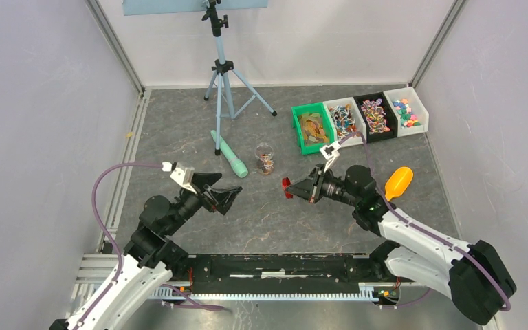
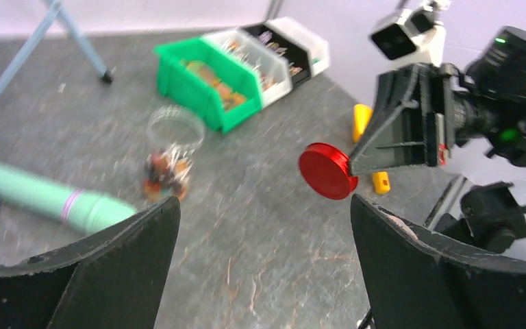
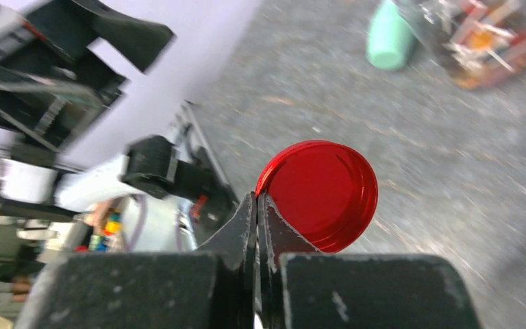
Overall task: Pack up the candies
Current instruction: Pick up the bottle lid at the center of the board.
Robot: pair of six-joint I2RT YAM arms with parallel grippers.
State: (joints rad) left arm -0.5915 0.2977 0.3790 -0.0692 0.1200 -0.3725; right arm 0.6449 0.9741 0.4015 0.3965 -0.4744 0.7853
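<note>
A small clear jar (image 1: 265, 159) stands open mid-table with mixed candies (image 1: 266, 163) in its bottom; it also shows in the left wrist view (image 2: 171, 147) and the right wrist view (image 3: 486, 34). My right gripper (image 1: 293, 188) is shut on the rim of the red round lid (image 1: 286, 187), held above the table right of the jar; the lid shows in the right wrist view (image 3: 318, 192) and the left wrist view (image 2: 327, 171). My left gripper (image 1: 230, 196) is open and empty, left of the lid and below the jar.
Four bins at the back right hold more candies: green (image 1: 313, 127), white (image 1: 344, 118), black (image 1: 376, 115), white (image 1: 407, 111). An orange scoop (image 1: 398, 183) lies behind my right arm. A mint-green tube (image 1: 229, 154) lies left of the jar. A tripod (image 1: 224, 75) stands behind.
</note>
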